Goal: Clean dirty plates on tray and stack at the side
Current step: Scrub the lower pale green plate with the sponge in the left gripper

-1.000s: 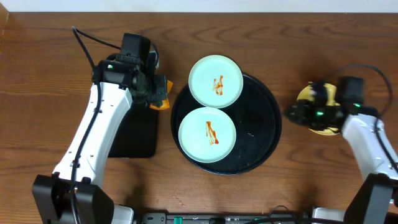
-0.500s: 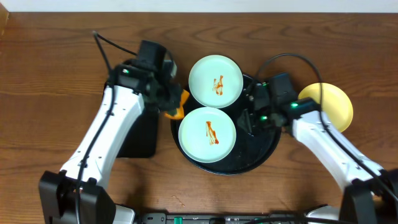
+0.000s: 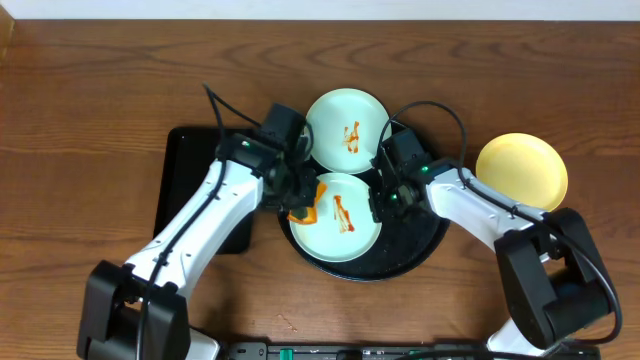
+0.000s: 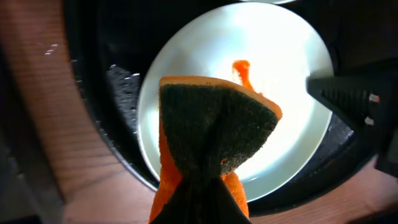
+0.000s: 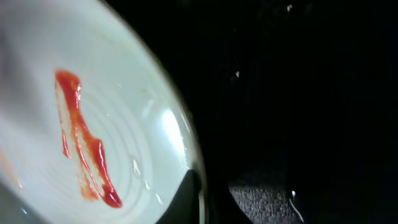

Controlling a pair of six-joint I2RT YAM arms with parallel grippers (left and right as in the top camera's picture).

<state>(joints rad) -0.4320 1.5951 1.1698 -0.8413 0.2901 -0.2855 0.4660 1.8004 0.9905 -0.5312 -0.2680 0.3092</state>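
The round black tray [image 3: 420, 215] holds two mint-green plates with sauce streaks. The far plate [image 3: 335, 118] overlaps the tray's far rim. The near plate [image 3: 355, 238] lies in the tray and also shows in the left wrist view [image 4: 292, 56] and the right wrist view [image 5: 124, 106]. My left gripper [image 3: 300, 200] is shut on an orange sponge [image 4: 217, 124], dark pad up, over the near plate's left part. My right gripper [image 3: 382, 200] pinches that plate's right rim [image 5: 198, 193]. The yellow plate [image 3: 521, 172] lies on the bare wood at the right.
A smaller rectangular black tray [image 3: 185, 185] lies left of the round tray, under my left arm. Both arms reach in over the round tray from either side. The table's far edge runs along the top.
My left gripper carried the sponge from the rectangular tray to over the near plate. My right gripper moved away from the yellow plate, leaving it on the table, and reached the near plate's right rim.
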